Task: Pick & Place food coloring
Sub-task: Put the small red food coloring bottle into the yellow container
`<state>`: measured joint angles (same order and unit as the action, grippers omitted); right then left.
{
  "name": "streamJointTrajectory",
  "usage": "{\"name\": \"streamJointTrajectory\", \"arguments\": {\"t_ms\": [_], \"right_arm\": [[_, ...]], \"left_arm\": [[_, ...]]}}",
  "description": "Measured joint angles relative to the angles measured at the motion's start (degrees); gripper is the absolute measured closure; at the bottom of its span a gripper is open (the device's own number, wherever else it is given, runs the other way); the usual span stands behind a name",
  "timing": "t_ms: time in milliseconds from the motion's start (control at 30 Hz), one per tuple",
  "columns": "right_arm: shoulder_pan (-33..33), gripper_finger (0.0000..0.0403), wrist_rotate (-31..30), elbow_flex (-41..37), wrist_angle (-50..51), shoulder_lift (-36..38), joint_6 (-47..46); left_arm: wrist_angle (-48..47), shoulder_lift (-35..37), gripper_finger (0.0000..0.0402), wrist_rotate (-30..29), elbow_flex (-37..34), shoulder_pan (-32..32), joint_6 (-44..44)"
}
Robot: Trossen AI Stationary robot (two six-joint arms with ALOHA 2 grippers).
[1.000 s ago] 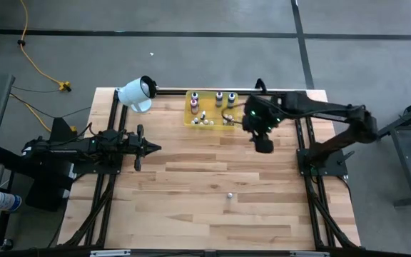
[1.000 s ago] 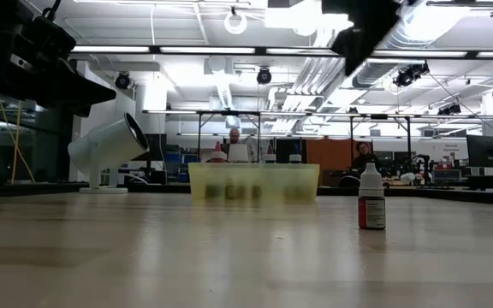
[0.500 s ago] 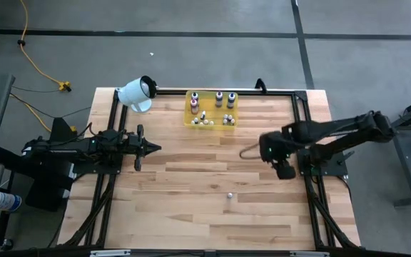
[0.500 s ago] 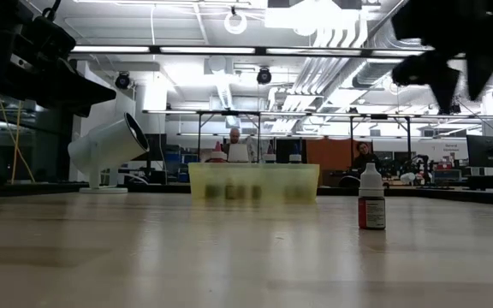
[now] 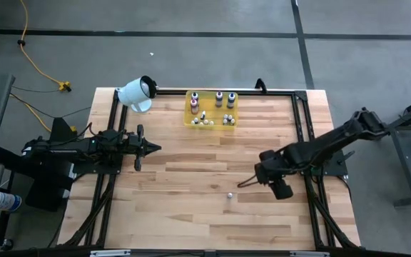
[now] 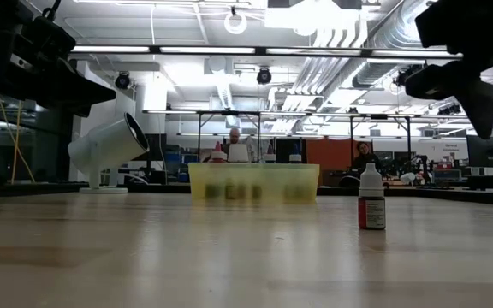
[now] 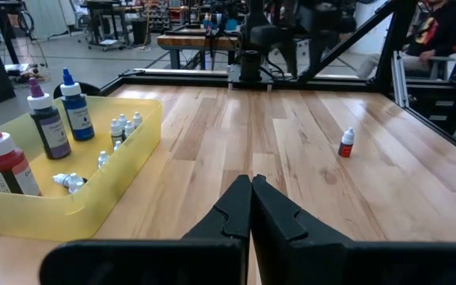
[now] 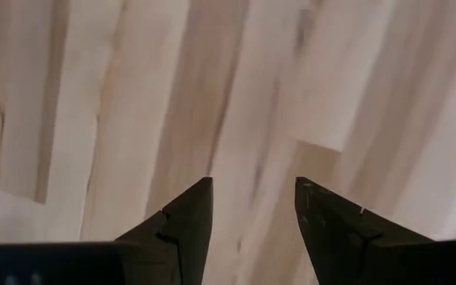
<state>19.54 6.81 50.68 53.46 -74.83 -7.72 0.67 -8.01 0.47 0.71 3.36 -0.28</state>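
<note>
Tray (image 5: 189,107) w/ bottles (image 5: 217,109), far edge.

both arms are matte black, built of boxy jointed links. the left arm (image 5: 84,148) carries a thin dark cable along its top. the right arm (image 5: 320,148) is a slimmer run of links ending in a blocky head. the right end effector (image 8: 252,207) has two black wedge-shaped fingers (image 8: 182,218) with bevelled inner faces; the left end effector (image 7: 251,188) has matching black fingers.
</note>
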Motion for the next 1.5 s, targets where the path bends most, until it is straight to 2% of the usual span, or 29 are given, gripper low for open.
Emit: {"name": "streamJointTrajectory", "arguments": {"t_ms": [300, 700, 867, 1167, 1500], "right_arm": [[3.05, 0.0233, -0.04, 0.92, -7.42, -6.73, 0.73], [3.03, 0.0233, -1.93, 10.71, -3.27, -11.81, 3.39], [3.03, 0.0233, -2.83, 16.84, -0.95, -14.59, 8.75], [2.87, 0.0233, -3.58, 26.60, -0.44, -24.45, 21.88], [2.20, 0.0233, -4.02, 31.81, -3.25, -33.03, 23.85]], "left_arm": [[0.00, 0.00, 0.0401, 0.00, 0.00, -0.01, 0.01], [0.00, 0.00, 0.0401, -0.01, 0.00, -0.02, -0.01], [0.00, 0.00, 0.0401, -0.01, 0.00, -0.01, 0.00], [0.00, -0.02, 0.0401, 0.00, 0.00, -0.02, 0.01], [0.00, -0.02, 0.0401, -0.02, 0.00, -0.02, 0.00]]}}
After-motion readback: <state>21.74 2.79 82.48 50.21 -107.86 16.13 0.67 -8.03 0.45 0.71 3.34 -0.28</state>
